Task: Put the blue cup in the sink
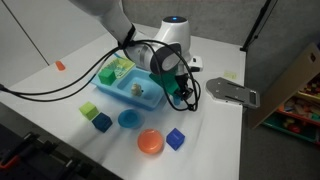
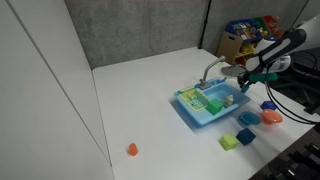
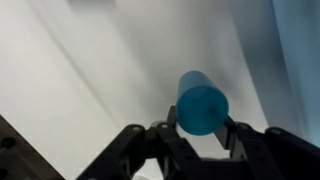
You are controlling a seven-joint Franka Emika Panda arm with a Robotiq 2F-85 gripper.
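In the wrist view my gripper point(image 3: 202, 126) is shut on the blue cup point(image 3: 203, 103), a small light-blue cylinder held between both fingers over white tabletop. In both exterior views the gripper point(image 1: 181, 90) point(image 2: 247, 79) hangs at the end of the light-blue sink point(image 1: 112, 92) point(image 2: 193, 112), near its grey faucet point(image 2: 212, 72). The cup looks small in the exterior views. The sink holds green and yellow toys.
On the table in front of the sink lie a green cube point(image 1: 90, 110), a blue cube point(image 1: 102, 122), a blue round dish point(image 1: 128, 119), an orange dish point(image 1: 150, 141) and another blue cube point(image 1: 176, 138). A grey metal plate point(image 1: 228, 93) lies beyond the gripper. A small orange piece point(image 1: 59, 66) sits far off.
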